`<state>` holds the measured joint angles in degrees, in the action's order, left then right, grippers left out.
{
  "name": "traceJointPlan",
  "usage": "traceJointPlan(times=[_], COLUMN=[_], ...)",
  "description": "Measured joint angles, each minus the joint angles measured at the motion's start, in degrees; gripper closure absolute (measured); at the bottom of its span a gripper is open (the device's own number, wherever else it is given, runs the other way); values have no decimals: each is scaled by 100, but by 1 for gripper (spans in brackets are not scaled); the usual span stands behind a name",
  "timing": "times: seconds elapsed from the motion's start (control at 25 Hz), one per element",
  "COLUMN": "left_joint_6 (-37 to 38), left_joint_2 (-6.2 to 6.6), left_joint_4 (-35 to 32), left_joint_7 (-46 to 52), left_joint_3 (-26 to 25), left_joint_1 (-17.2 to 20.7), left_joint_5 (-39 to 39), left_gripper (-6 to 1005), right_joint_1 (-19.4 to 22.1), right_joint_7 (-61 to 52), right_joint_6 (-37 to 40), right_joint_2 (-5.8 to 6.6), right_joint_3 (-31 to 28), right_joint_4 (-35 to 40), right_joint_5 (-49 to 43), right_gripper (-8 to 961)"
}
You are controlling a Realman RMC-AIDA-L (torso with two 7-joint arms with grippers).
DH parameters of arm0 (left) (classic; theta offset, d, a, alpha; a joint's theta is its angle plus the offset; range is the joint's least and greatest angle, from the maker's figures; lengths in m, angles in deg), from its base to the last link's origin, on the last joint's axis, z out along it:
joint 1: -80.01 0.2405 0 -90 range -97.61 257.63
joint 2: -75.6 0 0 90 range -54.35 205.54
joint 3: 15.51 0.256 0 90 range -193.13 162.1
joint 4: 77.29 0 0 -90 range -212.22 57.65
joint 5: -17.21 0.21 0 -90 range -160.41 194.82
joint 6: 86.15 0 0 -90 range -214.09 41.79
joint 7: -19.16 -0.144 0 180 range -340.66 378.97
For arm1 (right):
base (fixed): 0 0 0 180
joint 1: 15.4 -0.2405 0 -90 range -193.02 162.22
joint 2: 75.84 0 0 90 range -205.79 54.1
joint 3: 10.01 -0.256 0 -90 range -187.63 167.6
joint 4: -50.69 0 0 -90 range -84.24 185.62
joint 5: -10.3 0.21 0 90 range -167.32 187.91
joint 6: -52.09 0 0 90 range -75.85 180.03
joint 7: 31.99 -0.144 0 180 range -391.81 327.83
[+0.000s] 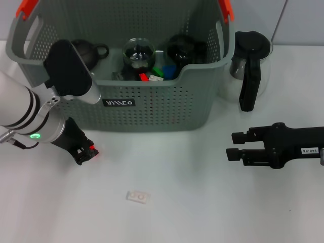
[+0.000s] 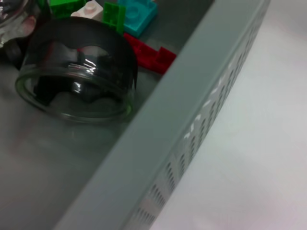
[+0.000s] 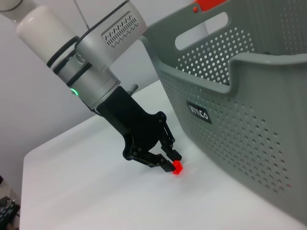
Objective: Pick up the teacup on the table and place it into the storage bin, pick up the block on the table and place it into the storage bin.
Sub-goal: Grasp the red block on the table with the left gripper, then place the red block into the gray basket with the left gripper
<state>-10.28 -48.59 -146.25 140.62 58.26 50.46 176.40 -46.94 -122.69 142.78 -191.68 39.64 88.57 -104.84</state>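
Left tool (image 3: 173, 162) apparently closes on red block (image 3: 178, 167).

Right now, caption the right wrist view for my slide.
Left tool closes on a small red block on the table beside the storage bin.

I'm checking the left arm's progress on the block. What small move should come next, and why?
Probably finish the grip, then lift straight up: the left gripper is still closing on the small red block at the white table, beside the grey perforated storage bin, whose wall it must clear. The right gripper waits open.
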Motion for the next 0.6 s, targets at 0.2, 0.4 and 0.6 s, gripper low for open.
traceJointPlan(times=[0.2,0.4,0.6], left_joint_6=[33,750,2593], left_joint_2=[1,1,36], left_joint_4=[-21,-616,-1729], left_joint_7=[89,15,-529], left_joint_3=[-4,-279,-1664], left_joint_1=[-4,30,-146], left_joint_5=[4,-242,-1405], left_gripper=[815,818,819], right_joint_1=[0,17,17], right_joint_7=[0,0,0], right_joint_6=[28,37,60], right_joint_2=[0,0,0], right_joint_3=[0,0,1], right_joint_4=[0,0,0], right_joint_5=[0,1,1], right_gripper=[369,369,369])
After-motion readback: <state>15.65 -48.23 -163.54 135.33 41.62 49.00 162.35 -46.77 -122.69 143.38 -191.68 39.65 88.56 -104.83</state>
